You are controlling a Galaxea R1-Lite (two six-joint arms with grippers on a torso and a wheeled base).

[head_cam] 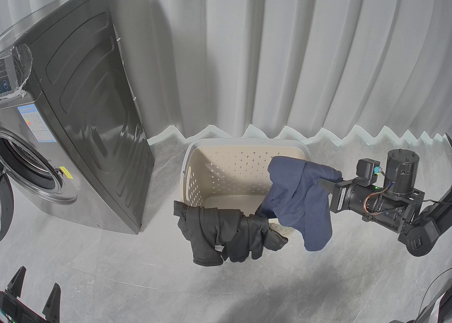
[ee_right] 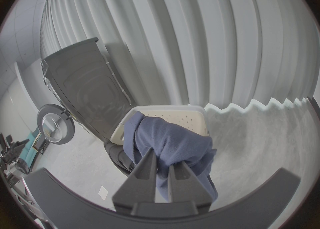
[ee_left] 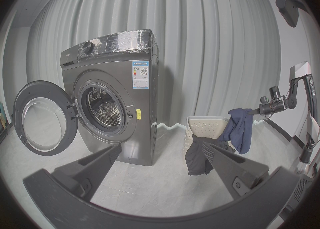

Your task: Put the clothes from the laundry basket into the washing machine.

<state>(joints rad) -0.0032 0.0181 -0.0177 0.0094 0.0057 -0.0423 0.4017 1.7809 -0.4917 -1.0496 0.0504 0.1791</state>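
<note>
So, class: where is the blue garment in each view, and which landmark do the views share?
Head view: blue garment hangs from the right gripper by the laundry basket's rim.
Left wrist view: blue garment far off, hanging by the laundry basket.
Right wrist view: blue garment close up, clamped in the right gripper.
Shared landmark: the laundry basket.

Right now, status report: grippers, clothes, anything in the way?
Right gripper shut on blue garment, hanging over laundry basket. Left gripper open, empty, low. Dark garment draped on basket's front rim. Washing machine door open, floor between bare.
</note>
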